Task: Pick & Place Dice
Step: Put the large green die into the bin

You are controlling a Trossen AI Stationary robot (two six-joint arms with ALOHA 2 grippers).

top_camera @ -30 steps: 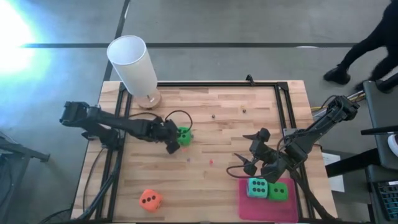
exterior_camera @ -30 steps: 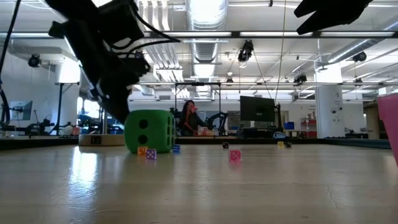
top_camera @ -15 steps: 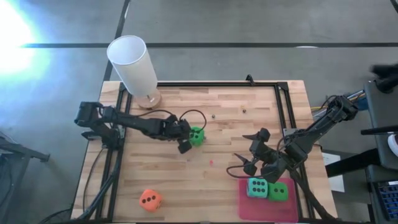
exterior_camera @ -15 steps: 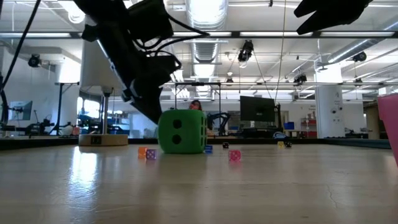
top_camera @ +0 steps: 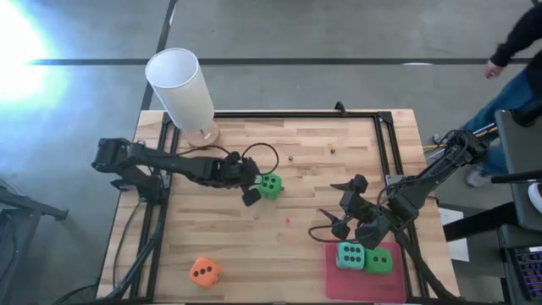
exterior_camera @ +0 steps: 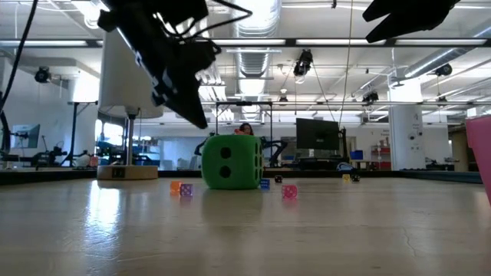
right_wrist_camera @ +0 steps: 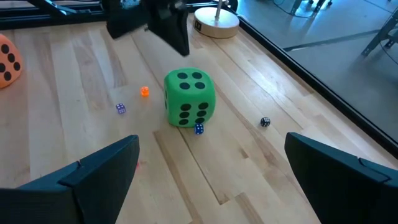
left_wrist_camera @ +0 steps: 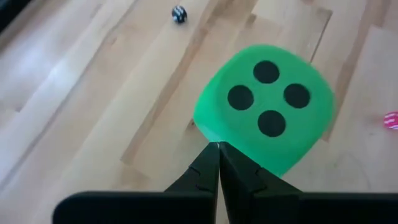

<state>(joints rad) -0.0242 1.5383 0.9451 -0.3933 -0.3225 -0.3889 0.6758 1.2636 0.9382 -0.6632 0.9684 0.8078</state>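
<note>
**Where my four cameras look**

My high view looks straight down on the whole table (top_camera: pixel 296 135). My low view sits at tabletop height. Both wrist views, the left closest, share the green die (left_wrist_camera: pixel 264 115) mid-table.

My two arms are dark and slender, built of jointed black links with black cables looping beside them. My left gripper (left_wrist_camera: pixel 218 163) ends in two thin, tapering black fingers, and my right gripper (right_wrist_camera: pixel 211 177) has the same kind.
</note>
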